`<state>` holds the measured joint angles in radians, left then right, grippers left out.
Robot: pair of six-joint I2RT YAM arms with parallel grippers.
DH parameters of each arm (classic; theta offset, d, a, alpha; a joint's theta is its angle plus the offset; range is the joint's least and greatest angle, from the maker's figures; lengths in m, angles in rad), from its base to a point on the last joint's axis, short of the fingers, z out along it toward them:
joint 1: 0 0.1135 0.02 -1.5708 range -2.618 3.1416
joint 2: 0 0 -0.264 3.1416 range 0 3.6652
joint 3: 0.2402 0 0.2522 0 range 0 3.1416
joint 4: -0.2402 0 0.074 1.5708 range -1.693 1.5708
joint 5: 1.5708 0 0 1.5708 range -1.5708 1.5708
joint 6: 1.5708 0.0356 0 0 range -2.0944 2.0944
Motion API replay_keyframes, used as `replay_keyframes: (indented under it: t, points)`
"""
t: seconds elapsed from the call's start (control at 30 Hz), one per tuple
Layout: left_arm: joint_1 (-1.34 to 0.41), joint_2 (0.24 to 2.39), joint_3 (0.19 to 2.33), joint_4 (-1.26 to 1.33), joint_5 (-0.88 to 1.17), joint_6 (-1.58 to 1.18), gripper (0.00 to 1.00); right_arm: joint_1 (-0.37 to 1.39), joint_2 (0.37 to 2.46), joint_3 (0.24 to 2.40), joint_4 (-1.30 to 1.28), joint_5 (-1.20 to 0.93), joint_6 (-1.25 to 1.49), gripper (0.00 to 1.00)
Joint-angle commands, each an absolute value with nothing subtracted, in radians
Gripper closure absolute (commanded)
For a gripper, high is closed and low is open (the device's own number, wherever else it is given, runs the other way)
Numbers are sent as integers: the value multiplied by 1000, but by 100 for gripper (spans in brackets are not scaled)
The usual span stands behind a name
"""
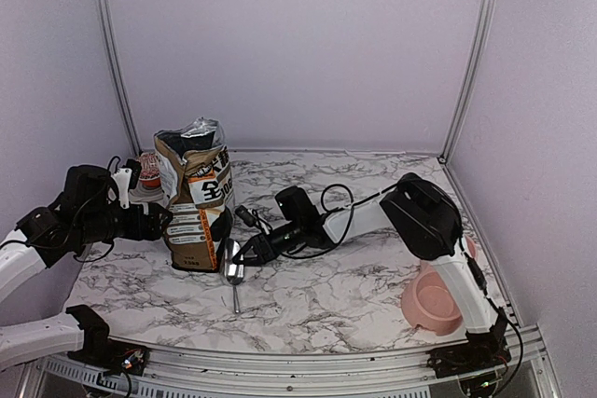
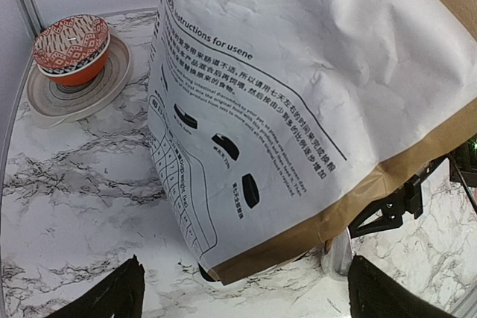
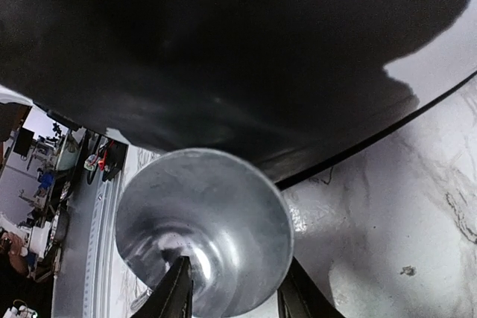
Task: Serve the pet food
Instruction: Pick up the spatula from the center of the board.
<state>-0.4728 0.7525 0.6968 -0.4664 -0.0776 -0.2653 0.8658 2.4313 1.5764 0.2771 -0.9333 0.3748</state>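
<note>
Ahead of my left claw (image 2: pixel 250 297), which has black fingers, the bag (image 2: pixel 298 109) shows a white panel with black print above a kraft-brown band. Far to that claw's left is a bowl (image 2: pixel 72 46) in a red-and-white diamond pattern, on a beige dish (image 2: pixel 45 102) with grey rings. The counter (image 2: pixel 74 206) is white marble with grey veins. At my right claw (image 3: pixel 235 299), also dark-fingered, the scoop (image 3: pixel 205 221) is dull silver. The mass above it looks black, perhaps the bag's face.

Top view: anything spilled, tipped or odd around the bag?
Nothing spilled: no kibble shows on the marble table. The bag stands upright, its opened top crumpled. The metal scoop sits empty beside the bag's base, between the fingers of the right gripper.
</note>
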Motion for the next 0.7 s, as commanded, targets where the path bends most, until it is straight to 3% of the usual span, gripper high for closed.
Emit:
replay_keyframes:
  t: [0.0,0.2,0.37,0.5,0.67]
  points:
    - [-472,754,684,-435,-63,-259,4,872,2469,1605,290,-915,393,64]
    - [-472,756,686,-435,-63,-258,4,877,2477,1606,300,-919,404,71]
    - [-471,752,685,-436,-63,-259,5,883,2464,1592,322,-919,428,93]
    - [-472,745,685,-436,-66,-260,5,882,2429,1557,330,-893,455,100]
    - [-473,739,686,-437,-63,-261,5,881,2370,1504,340,-872,479,100]
